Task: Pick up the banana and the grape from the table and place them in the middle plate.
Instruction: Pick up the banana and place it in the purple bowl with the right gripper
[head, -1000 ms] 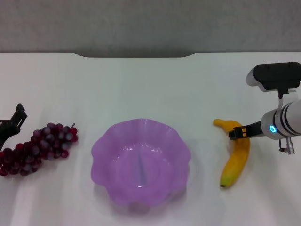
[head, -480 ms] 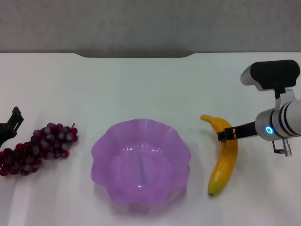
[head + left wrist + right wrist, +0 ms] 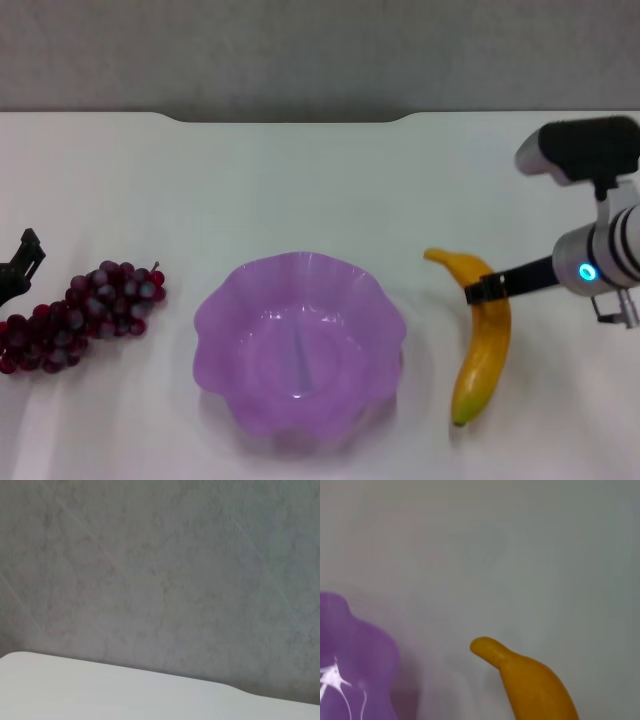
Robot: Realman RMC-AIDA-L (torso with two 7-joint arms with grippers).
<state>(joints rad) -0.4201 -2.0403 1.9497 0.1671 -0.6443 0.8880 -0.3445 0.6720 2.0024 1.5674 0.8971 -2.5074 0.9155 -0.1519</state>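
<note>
The yellow-orange banana [image 3: 480, 360] hangs just right of the purple middle plate [image 3: 230, 310], its tip toward the table's front edge. My right gripper [image 3: 483, 290] is shut on the banana's upper part, reaching in from the right. The right wrist view shows the banana [image 3: 535, 685] close up beside the plate's rim [image 3: 355, 650]. The dark red grape [image 3: 80, 315] bunch lies on the white table [image 3: 320, 180] left of the plate. My left gripper [image 3: 22, 262] sits at the far left edge, just beyond the bunch and apart from it.
The table's notched far edge [image 3: 290, 118] meets a grey wall. In the left wrist view there is only the grey wall [image 3: 160, 570] and a strip of table [image 3: 100, 695]. Bare tabletop lies behind the plate.
The right gripper carried the banana left toward the plate, then settled slightly right. The left gripper stayed almost still at the left edge. Grape and plate stayed put.
</note>
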